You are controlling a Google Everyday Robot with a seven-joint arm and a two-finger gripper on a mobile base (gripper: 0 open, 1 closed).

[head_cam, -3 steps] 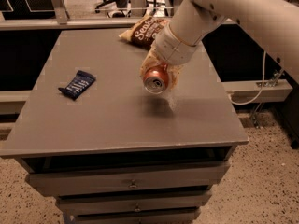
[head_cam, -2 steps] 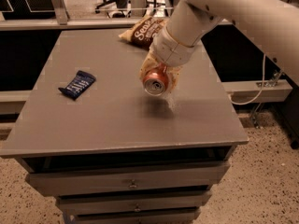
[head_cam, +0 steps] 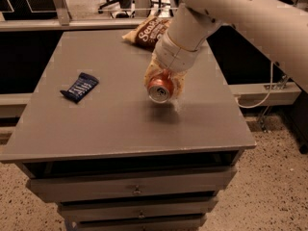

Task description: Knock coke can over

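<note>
The coke can (head_cam: pixel 159 88) is red with a silver top and is tilted on its side, its top facing the camera, just above the grey table top (head_cam: pixel 110 124) near the middle right. My gripper (head_cam: pixel 162 81) comes down from the upper right on a white arm. Its tan fingers (head_cam: pixel 150 75) sit on both sides of the can and are opening. A shadow lies on the table right under the can.
A dark blue snack wrapper (head_cam: pixel 79 87) lies on the left of the table. A brown-and-cream chip bag (head_cam: pixel 147 32) lies at the back edge, behind my arm. Drawers are below the table front. A white cable hangs at the right.
The can and gripper have barely moved; the can stays tilted in the fingers above the table.
</note>
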